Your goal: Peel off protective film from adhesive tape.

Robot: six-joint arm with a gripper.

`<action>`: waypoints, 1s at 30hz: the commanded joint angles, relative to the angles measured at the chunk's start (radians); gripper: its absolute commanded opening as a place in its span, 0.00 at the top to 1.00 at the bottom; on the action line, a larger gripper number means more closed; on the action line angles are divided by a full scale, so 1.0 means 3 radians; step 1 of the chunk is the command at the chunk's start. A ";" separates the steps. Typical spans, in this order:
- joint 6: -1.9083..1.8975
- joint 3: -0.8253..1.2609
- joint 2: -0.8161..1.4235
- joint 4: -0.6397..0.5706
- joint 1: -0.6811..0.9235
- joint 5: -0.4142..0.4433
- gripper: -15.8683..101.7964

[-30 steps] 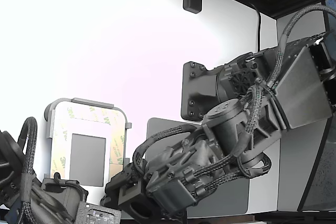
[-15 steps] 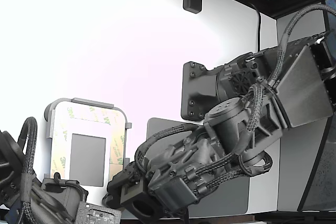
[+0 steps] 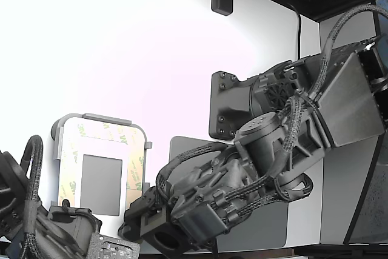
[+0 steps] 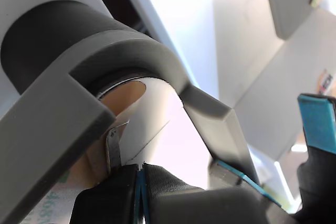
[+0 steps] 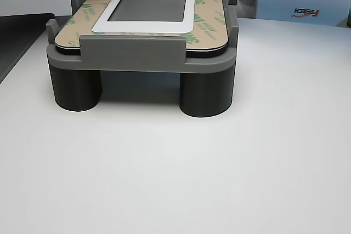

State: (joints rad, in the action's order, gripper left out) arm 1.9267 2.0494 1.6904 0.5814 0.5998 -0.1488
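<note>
- Readable print: green "3M" logos repeated along the protective film (image 5: 207, 23); a white box (image 5: 303, 7) behind the fixture in the other view read "FEETECH", upside down as shown.
- The film was cream-white strips framing a small grey rectangle (image 5: 148, 6) on a white rounded plate (image 5: 143, 24). One stretch near the corner was plain tan, no print (image 3: 132, 197).
- The adhesive tape lay under that film, so its own surface wasn't visible; the liner looked flat and still on in the other view.
- The plate sat in a grey holder (image 5: 137, 58) on round dark legs, standing on the white table (image 5: 175, 168).
- In the exterior view the holder (image 3: 100, 119) was at lower left, the dark grey mat (image 3: 182, 147) to its right, mostly hidden by the arm (image 3: 260, 162).
- The gripper (image 3: 136, 216) was down at the plate's near right corner in the exterior view, by the tan stretch.
- Wrist view: the two dark fingertips (image 4: 140, 182) were pressed together with only a thin line between them, right up against the holder's curved edge. A small grey tab stood just above them; couldn't tell if anything was pinched.
- A second arm (image 3: 42, 228) showed at the exterior view's lower left, next to the holder.
</note>
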 commanded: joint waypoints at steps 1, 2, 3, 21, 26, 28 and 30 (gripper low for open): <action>0.0020 -0.0046 0.0077 -0.0010 -0.0056 -0.0010 0.96; 0.0036 -0.0046 0.0072 -0.0010 -0.0061 -0.0015 0.96; 0.0046 -0.0051 0.0066 -0.0015 -0.0072 -0.0020 0.96; 0.0169 -0.0066 -0.0020 -0.0046 -0.0189 -0.0118 0.96; 0.0189 -0.0061 -0.0015 -0.0036 -0.0215 -0.0138 0.96; 0.0194 -0.0056 -0.0010 -0.0036 -0.0215 -0.0138 0.96; 0.0205 -0.0046 -0.0005 -0.0036 -0.0220 -0.0138 0.96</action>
State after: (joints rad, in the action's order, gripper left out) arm 1.9834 2.0494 1.6751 0.5645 0.5522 -0.1917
